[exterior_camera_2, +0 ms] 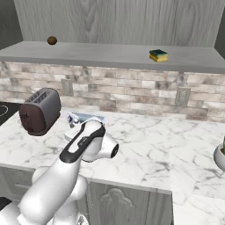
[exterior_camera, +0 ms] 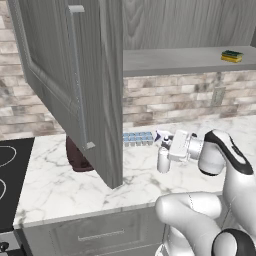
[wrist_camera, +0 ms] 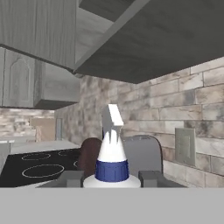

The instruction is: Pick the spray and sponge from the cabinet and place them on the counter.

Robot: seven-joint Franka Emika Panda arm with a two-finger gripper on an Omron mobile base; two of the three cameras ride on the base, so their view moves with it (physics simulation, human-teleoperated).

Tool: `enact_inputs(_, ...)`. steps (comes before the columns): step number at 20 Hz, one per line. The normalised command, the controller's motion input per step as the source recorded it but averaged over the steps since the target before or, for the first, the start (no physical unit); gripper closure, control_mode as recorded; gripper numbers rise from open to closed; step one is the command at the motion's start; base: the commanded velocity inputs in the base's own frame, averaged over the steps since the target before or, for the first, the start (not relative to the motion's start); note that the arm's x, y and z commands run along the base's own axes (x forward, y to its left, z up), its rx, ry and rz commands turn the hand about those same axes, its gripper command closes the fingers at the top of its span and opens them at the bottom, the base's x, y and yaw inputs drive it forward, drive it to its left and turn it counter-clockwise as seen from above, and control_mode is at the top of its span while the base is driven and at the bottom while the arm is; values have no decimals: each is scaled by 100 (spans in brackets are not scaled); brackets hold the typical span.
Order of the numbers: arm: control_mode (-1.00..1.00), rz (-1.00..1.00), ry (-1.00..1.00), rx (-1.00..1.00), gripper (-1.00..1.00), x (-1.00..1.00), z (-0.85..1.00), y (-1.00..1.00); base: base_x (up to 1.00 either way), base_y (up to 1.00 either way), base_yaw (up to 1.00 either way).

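Spray (exterior_camera: 163,159) upright above counter (exterior_camera: 65,185), just in front of ice tray (exterior_camera: 137,138), clamped between gripper (wrist_camera: 111,178) fingers (wrist_camera: 71,178) closed on its body. Sponge (exterior_camera: 232,56) on cabinet (exterior_camera: 95,75) shelf, far right. Cabinet door swung open. Toaster (exterior_camera_2: 40,110) left of spray, beside stovetop (exterior_camera: 10,175).

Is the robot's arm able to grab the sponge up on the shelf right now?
Probably not yet: the gripper is shut on the spray above the counter. The sponge sits unblocked, with the cabinet door open.
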Motion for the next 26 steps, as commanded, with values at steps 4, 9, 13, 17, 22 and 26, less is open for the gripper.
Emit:
enact_inputs(4, -100, 0, 0, 0, 100, 8, -16, 0, 0, 0, 0)
enact_inputs(9, -100, 0, 0, 0, 100, 7, -17, 0, 0, 0, 0)
enact_inputs(13, -100, 0, 0, 0, 100, 7, -17, 0, 0, 0, 0)
enact_inputs(17, -100, 0, 0, 0, 100, 6, -16, 0, 0, 0, 0)
enact_inputs(22, -100, 0, 0, 0, 100, 6, -14, 0, 0, 0, 0)
enact_inputs(26, -100, 0, 0, 0, 100, 8, -14, 0, 0, 0, 0)
